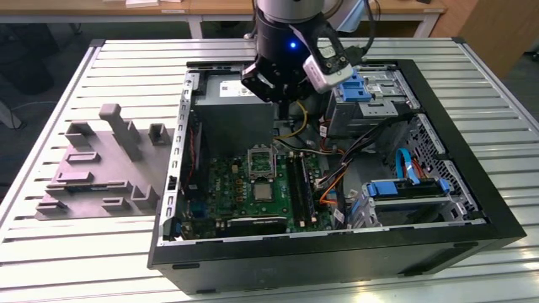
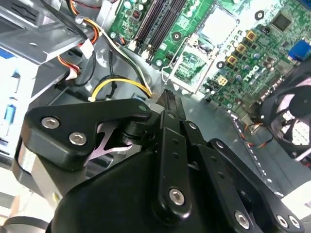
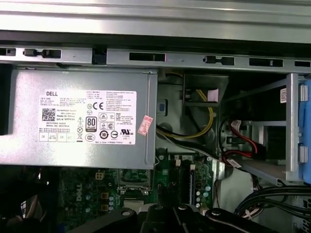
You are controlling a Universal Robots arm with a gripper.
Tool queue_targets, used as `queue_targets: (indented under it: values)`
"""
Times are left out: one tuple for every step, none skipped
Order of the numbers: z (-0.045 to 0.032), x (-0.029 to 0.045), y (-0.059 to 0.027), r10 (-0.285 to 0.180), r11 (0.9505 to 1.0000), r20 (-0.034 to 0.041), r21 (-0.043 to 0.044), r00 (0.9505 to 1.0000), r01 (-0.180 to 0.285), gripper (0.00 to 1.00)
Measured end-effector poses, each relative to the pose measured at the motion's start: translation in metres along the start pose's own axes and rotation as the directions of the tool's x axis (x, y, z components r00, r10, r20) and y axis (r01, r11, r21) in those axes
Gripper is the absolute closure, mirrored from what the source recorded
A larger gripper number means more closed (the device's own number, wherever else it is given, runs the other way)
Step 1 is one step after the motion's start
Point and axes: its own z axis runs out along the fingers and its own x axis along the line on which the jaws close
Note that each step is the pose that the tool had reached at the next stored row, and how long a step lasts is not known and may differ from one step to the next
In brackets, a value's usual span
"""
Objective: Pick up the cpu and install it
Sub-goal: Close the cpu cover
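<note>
Silvery cpu (image 1: 264,192) lies seated on the green board (image 1: 221,189), well below the claw (image 1: 278,95); claw is shut; grey tray (image 1: 97,183) stands apart.

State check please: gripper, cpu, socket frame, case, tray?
gripper: raised over the open case, by the power supply.
cpu: lying flat, apparently in the board's socket.
socket frame: flipped open.
case: on its side, side panel off.
tray: flat on the table, beside the case.
</note>
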Motion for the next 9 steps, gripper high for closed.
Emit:
queue_targets:
  values:
    - [0.0017,0.0001,-0.0001,-0.009,1.0,-0.0005,0.0007,1.0,0.009,0.89]
    - [0.0038,0.0001,-0.0001,-0.022,0.9998,-0.0009,0.0013,0.9998,0.022,0.89]
    - [0.0055,0.0002,-0.0002,-0.035,0.9994,-0.0015,0.0018,0.9994,0.035,0.89]
    - [0.0072,0.0002,-0.0003,-0.049,0.9988,-0.002,0.0019,0.9988,0.049,0.89]
    - [0.0089,0.0002,-0.0003,-0.064,0.998,-0.0024,0.0019,0.998,0.064,0.89]
    - [0.0107,0.0003,-0.0004,-0.077,0.997,-0.003,0.002,0.997,0.077,0.89]
    - [0.0125,0.0003,-0.0005,-0.089,0.996,-0.0035,0.0021,0.996,0.089,0.89]
    - [0.0143,0.0003,-0.0007,-0.096,0.9954,-0.0037,0.0021,0.9954,0.096,0.89]
    - [0.016,0.0004,-0.0017,-0.098,0.9952,-0.0038,0.0022,0.9951,0.098,0.89]
